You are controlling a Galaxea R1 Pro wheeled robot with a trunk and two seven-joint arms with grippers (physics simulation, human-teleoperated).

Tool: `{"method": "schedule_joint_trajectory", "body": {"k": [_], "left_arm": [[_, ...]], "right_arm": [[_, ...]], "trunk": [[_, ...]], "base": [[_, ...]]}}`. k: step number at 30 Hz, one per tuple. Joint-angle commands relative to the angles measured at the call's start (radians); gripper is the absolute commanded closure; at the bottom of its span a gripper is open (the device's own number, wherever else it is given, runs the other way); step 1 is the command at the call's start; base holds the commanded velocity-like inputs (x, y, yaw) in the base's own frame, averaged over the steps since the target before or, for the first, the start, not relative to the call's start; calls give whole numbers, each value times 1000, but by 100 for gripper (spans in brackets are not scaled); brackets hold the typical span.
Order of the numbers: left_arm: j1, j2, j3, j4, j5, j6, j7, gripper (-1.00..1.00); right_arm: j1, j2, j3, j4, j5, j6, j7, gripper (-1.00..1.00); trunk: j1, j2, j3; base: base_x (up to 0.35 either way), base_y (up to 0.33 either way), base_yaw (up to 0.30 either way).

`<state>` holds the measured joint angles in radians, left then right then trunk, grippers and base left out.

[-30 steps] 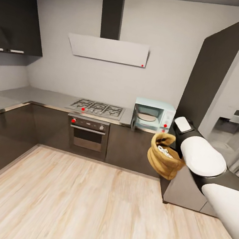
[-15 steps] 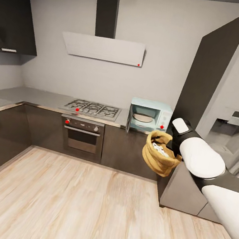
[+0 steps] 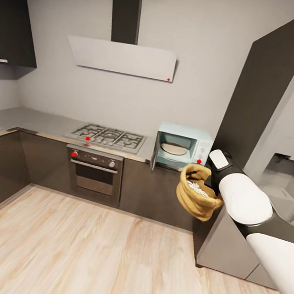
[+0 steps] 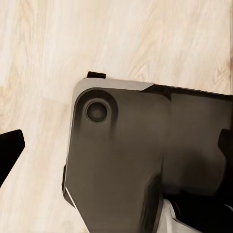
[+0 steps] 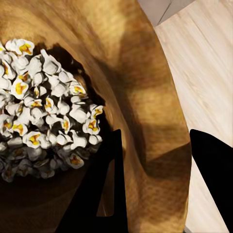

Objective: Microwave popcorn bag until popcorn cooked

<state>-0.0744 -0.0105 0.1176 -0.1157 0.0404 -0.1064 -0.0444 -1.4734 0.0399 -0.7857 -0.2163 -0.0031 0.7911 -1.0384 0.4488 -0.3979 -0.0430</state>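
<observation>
Right hand (image 5: 155,184) pinching popcorn bag (image 3: 198,193) rim, arm outstretched toward microwave (image 3: 182,147).

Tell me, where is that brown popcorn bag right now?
In the head view the popcorn bag hangs in the robot's right jaws, above the floor, just below and in front of the open microwave.

We count one popcorn bag (image 3: 198,193), one microwave (image 3: 182,146) and one oven (image 3: 93,170). The hob (image 3: 107,136) makes one more.

Gas hob (image 3: 108,137) above oven (image 3: 94,169) — hood (image 3: 120,57) overhead.
</observation>
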Motion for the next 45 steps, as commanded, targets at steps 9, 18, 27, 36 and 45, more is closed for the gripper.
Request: {"method": "schedule_joint_trajectory", "body": {"k": [9,18,27,36,45], "left_arm": [[-1,0,8,1,7,-2,-5,-100],[-1,0,11,1,9,-2,-5,-100],[-1,1,11,1,9,-2,-5,-100],[-1,1,10,1,8,-2,-5,-100],[-1,1,10,1,8,-2,-5,-100]], "right_arm": [[-1,5,1,-2,0,6,-3,100],[-1,5,-1,-2,0,5,-3,100],[1,3,-3,-2,-1,5,-4,100],[21,0,13,0,0,8,0,100],[22,5,23,0,-1,5,1,100]], "trunk": [[1,-2,-2],[1,-2,-2],[1,-2,-2],[1,-2,-2],[1,-2,-2]], "base": [[342,-54,0],[343,-1,0],[343,0,0],[343,0,0],[344,0,0]]}}
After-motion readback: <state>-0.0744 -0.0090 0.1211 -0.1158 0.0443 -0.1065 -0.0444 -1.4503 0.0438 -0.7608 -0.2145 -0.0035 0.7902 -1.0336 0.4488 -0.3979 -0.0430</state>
